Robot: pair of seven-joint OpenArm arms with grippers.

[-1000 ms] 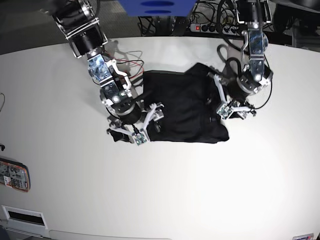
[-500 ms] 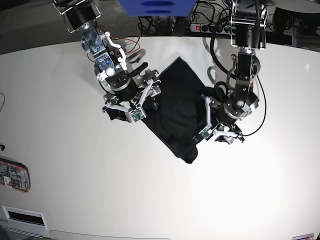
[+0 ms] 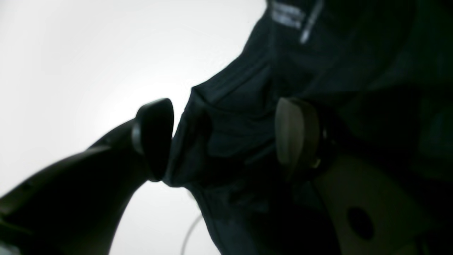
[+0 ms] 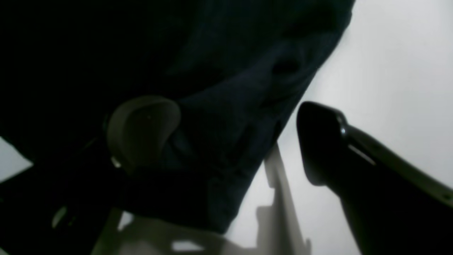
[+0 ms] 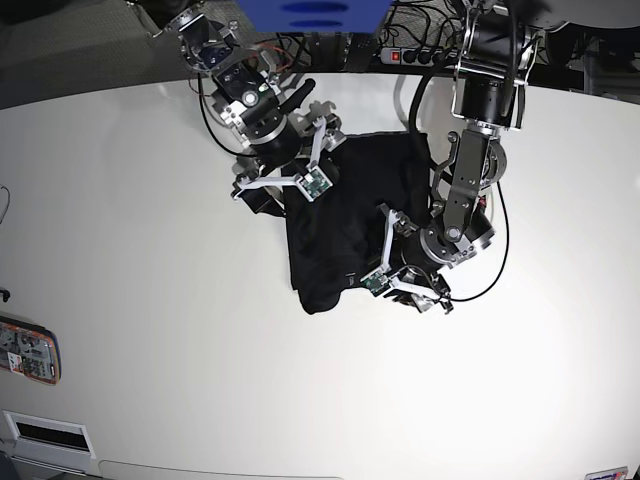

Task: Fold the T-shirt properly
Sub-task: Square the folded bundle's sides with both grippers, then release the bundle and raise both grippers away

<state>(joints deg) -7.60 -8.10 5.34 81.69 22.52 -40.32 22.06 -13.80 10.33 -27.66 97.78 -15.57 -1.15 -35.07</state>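
Base view: overhead, looking steeply down on the white table (image 5: 150, 330), far enough to take in both arms and the clutter past the far edge.

Left wrist view: mounted on the arm at the base view's right, looking along its fingers (image 3: 295, 132), very close and blurred.

Right wrist view: mounted on the arm at the base view's left, equally close, dark, looking past its fingers (image 4: 143, 129).

Shared ground: all three views show the black T-shirt (image 5: 345, 225) and the tabletop.
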